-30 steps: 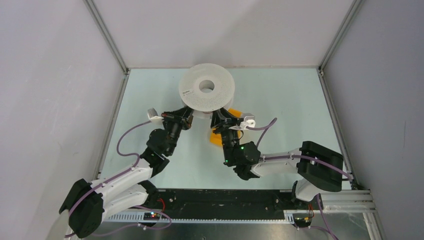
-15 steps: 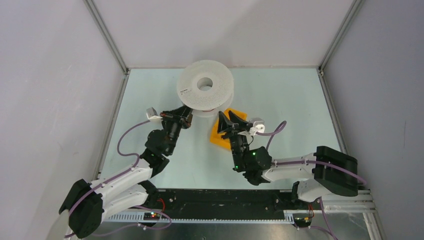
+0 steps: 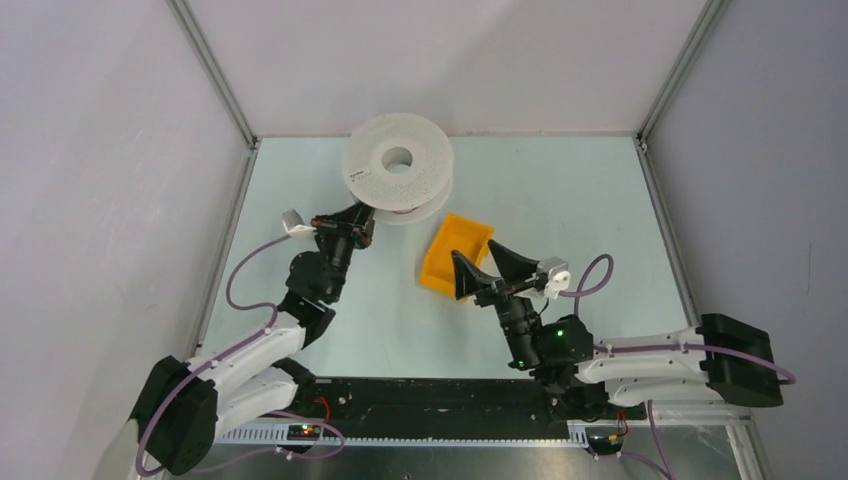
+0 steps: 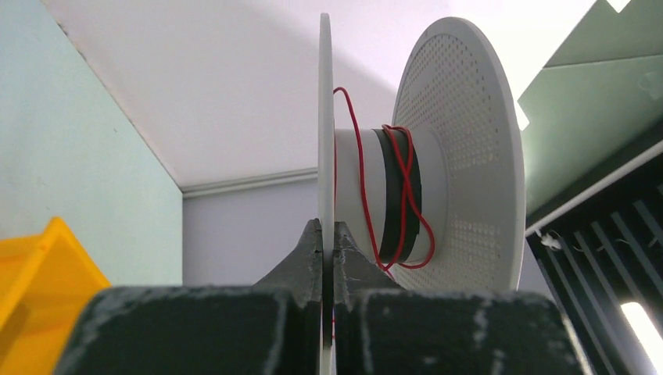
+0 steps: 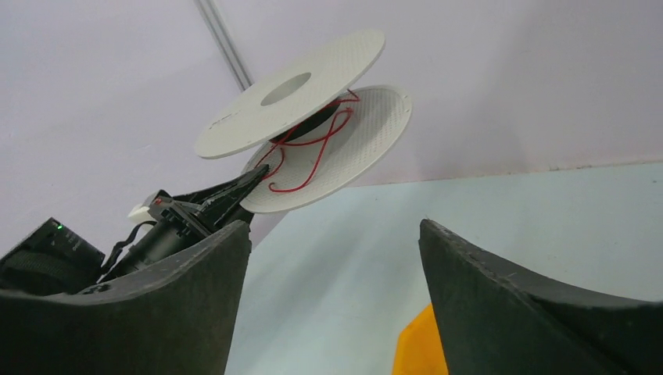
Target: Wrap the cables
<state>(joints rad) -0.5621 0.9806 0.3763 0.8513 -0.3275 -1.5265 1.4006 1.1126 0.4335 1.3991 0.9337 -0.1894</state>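
Observation:
A white perforated spool [image 3: 397, 180] is held off the table at the back centre. My left gripper [image 3: 352, 222] is shut on the rim of one flange; in the left wrist view its fingertips [image 4: 328, 228] pinch the thin flange edge. The cables [image 4: 403, 195] are a thin red wire looped loosely round the hub over a black band, with a slack loop [image 5: 309, 152] hanging between the flanges. My right gripper [image 3: 478, 258] stands open and empty over the table, well apart from the spool [image 5: 289, 90], with its jaws wide [image 5: 335, 234].
A yellow bin [image 3: 450, 245] sits on the pale green table just beside my right gripper's fingers, and it shows at the edge of both wrist views [image 4: 39, 273] [image 5: 418, 351]. Grey enclosure walls and metal frame posts [image 3: 215, 70] surround the table.
My right gripper has opened wide and pulled back from the spool toward the near right. The left gripper has carried the spool a little to the left and back.

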